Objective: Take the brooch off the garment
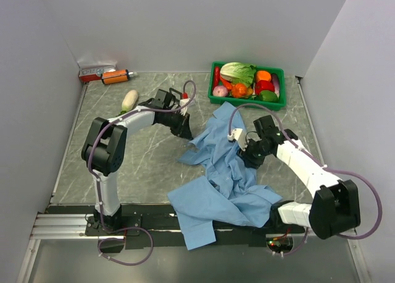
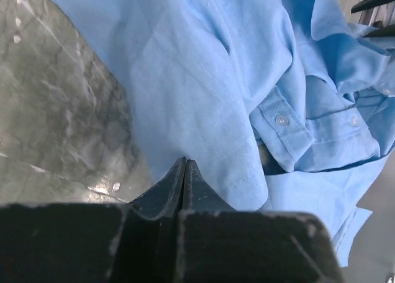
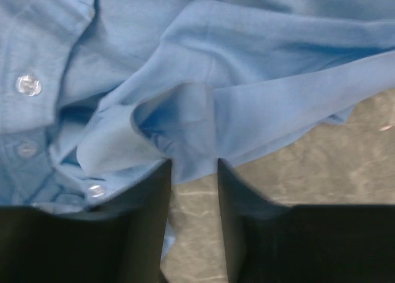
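The light blue garment (image 1: 222,172) lies crumpled in the middle of the table, one part hanging over the near edge. It fills the left wrist view (image 2: 203,73) and the right wrist view (image 3: 259,79), where only small white buttons (image 3: 28,84) show. The brooch is not visible in any view. My left gripper (image 1: 184,127) is at the garment's upper left edge; its fingers are shut together (image 2: 186,161) over the cloth, with nothing seen between them. My right gripper (image 1: 247,153) is at the garment's right side, open (image 3: 194,162), with a fold's edge between its fingertips.
A green bin (image 1: 244,103) of vegetables stands at the back right. A white radish (image 1: 129,100), an orange bottle (image 1: 115,76) and a small box (image 1: 95,71) lie at the back left. Walls close in on both sides.
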Action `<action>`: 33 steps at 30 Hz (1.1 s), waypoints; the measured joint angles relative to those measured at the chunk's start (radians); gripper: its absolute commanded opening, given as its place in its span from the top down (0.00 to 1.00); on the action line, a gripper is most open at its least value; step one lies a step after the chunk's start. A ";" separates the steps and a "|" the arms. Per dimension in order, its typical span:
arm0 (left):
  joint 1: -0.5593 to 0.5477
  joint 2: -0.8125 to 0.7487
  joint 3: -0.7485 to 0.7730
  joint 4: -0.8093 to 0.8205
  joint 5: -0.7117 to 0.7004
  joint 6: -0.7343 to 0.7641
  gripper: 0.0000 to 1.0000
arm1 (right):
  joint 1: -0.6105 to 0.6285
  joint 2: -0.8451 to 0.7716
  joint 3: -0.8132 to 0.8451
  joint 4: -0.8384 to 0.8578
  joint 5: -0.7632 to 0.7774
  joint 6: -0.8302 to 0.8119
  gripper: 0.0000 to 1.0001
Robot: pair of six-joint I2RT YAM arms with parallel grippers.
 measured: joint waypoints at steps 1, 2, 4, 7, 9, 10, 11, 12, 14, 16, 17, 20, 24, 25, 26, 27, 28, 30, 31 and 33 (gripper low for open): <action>0.000 0.000 0.005 -0.016 0.000 0.008 0.99 | 0.000 0.014 0.009 0.002 0.006 0.003 0.87; 0.004 0.000 0.011 -0.034 0.000 0.013 0.99 | 0.000 0.037 0.027 0.001 0.011 0.006 0.91; 0.018 -0.010 0.015 -0.051 -0.004 0.027 0.99 | 0.000 0.089 0.087 -0.008 0.019 0.015 0.93; 0.082 -0.081 0.013 -0.103 -0.015 0.050 0.99 | 0.000 0.175 0.253 -0.012 0.028 0.031 0.99; 0.154 -0.174 0.011 -0.142 -0.024 0.080 0.99 | 0.000 0.211 0.374 -0.014 0.027 0.041 0.98; 0.200 -0.235 0.009 -0.166 -0.030 0.100 0.99 | 0.000 0.235 0.455 -0.010 0.027 0.046 0.94; 0.234 -0.287 0.007 -0.180 -0.036 0.120 0.95 | 0.000 0.252 0.512 -0.009 0.026 0.050 0.73; 0.279 -0.358 -0.003 -0.190 -0.054 0.146 0.80 | 0.000 0.272 0.576 -0.005 0.025 0.058 0.61; 0.332 -0.487 -0.040 -0.208 -0.086 0.194 0.38 | 0.000 0.295 0.663 -0.002 0.015 0.072 0.16; 0.324 -0.590 -0.103 -0.192 -0.091 0.212 0.25 | 0.000 0.298 0.689 -0.018 -0.013 0.081 0.00; 0.308 -0.616 -0.134 -0.181 -0.089 0.199 0.18 | 0.000 0.295 0.682 -0.034 -0.029 0.082 0.00; 0.232 -0.605 -0.218 -0.104 -0.069 0.090 0.09 | 0.005 0.264 0.579 -0.061 -0.074 0.094 0.00; 0.172 -0.374 -0.228 0.019 -0.024 -0.079 0.05 | 0.025 0.177 0.357 -0.106 -0.092 0.112 0.00; 0.164 -0.294 -0.222 0.042 -0.006 -0.122 0.07 | 0.034 0.153 0.313 -0.117 -0.087 0.117 0.00; 0.158 -0.237 -0.215 0.054 0.002 -0.147 0.09 | 0.040 0.134 0.281 -0.126 -0.081 0.120 0.00; 0.150 -0.165 -0.195 0.047 0.018 -0.171 0.11 | 0.045 0.123 0.258 -0.130 -0.075 0.120 0.00; 0.143 -0.099 -0.163 0.037 0.036 -0.189 0.12 | 0.050 0.119 0.244 -0.133 -0.071 0.120 0.00; 0.128 0.018 -0.075 0.009 0.078 -0.212 0.18 | 0.053 0.121 0.220 -0.132 -0.061 0.119 0.01; 0.119 0.069 -0.023 -0.010 0.102 -0.215 0.20 | 0.053 0.126 0.211 -0.132 -0.054 0.119 0.02; 0.096 0.167 0.090 -0.060 0.158 -0.201 0.31 | 0.053 0.129 0.187 -0.117 -0.040 0.120 0.06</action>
